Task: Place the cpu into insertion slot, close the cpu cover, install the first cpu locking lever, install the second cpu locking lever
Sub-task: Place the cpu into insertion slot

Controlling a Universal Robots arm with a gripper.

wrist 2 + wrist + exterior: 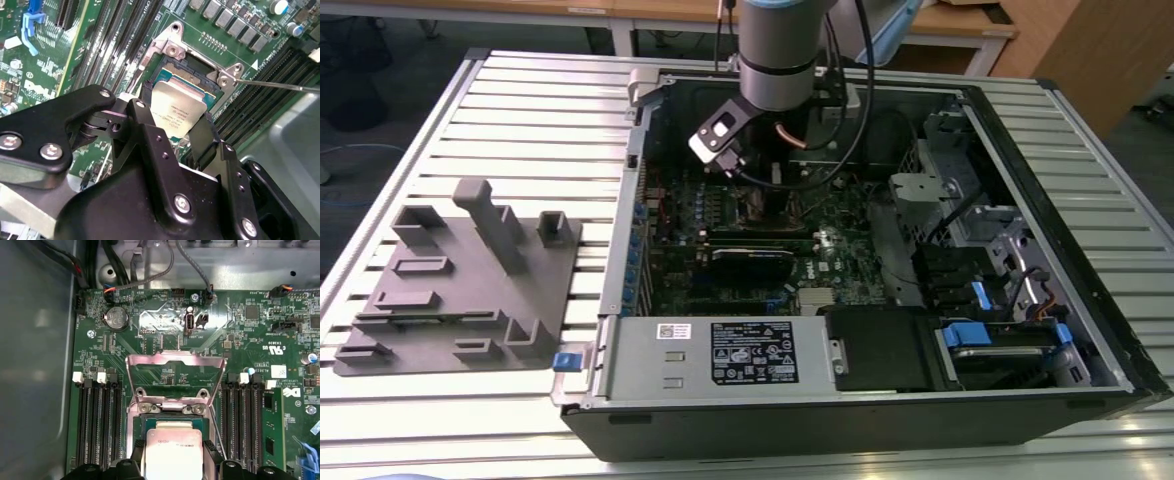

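Note:
My gripper is shut on the cpu, a flat square chip with a dull silver top, with one black finger on each side of it. The chip hangs just over the insertion slot, whose dark contact field shows beyond it. In the first wrist view the cpu sits between the gripper fingers, over the insertion slot. The cpu cover stands swung open behind the slot. A thin wire locking lever sticks out sideways. In the exterior view the gripper reaches down into the open computer case.
Black memory slots flank the socket on both sides. A coin battery and cables lie beyond it. The case's power supply and drive bays ring the board. A grey fixture plate lies on the exterior view's left.

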